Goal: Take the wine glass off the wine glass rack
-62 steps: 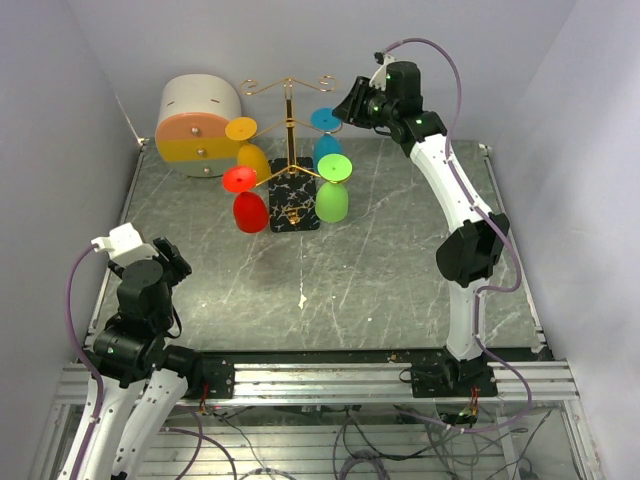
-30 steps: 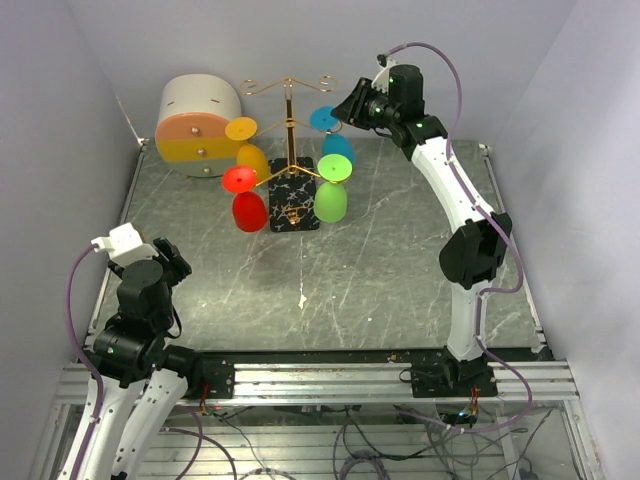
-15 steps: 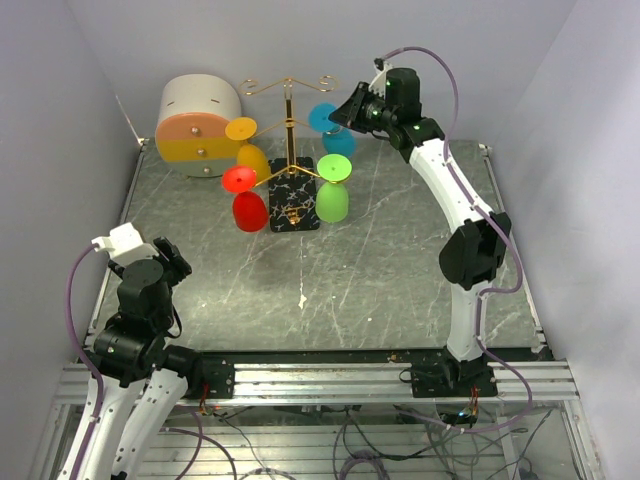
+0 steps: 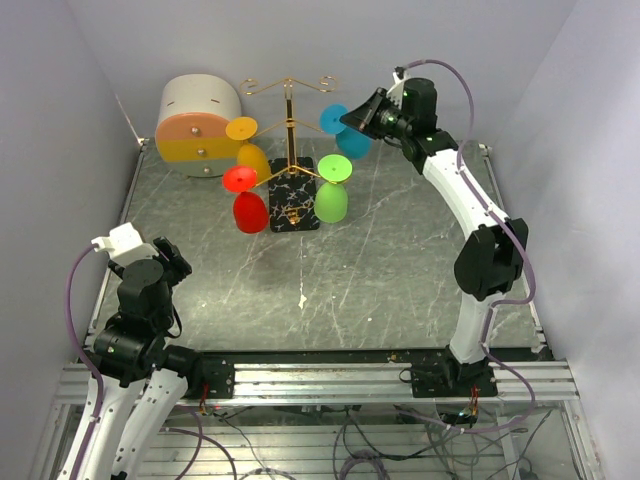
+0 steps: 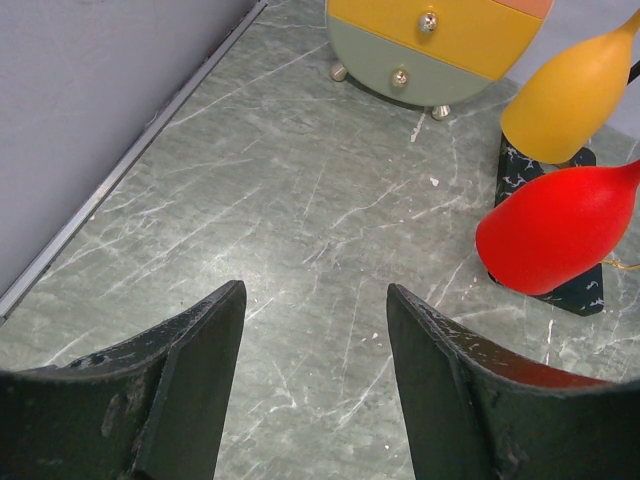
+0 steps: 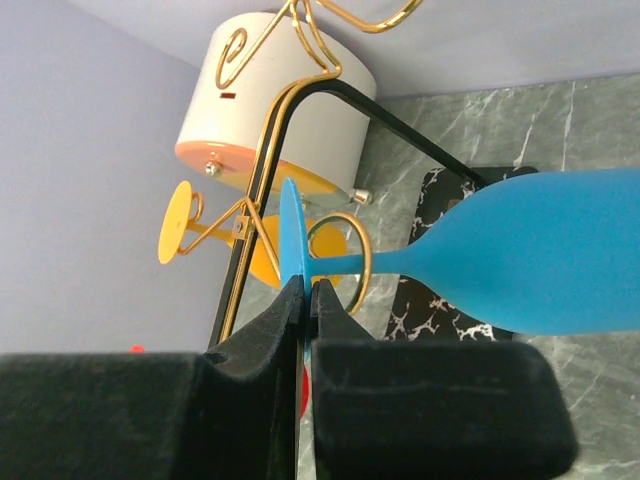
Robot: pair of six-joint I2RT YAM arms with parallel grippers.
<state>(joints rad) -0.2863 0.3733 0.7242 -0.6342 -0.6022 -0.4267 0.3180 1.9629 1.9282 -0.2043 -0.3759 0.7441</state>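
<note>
Pulled right since half a second ago, dragging the blue glass (image 4: 351, 143) outward at the far right of the rack (image 4: 293, 203). Clamped by the right gripper (image 6: 303, 290) on the thin foot rim, stem seemingly still threaded through a wire arm. Probably light, stiff, slick, breakable: better held at the stem, without squeezing hard. Idling near left with the left gripper (image 5: 315, 295) gaping, empty.

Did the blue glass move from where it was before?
Yes. The blue wine glass has slid right, away from the pole of the wine glass rack, its foot pinched in the right gripper.
</note>
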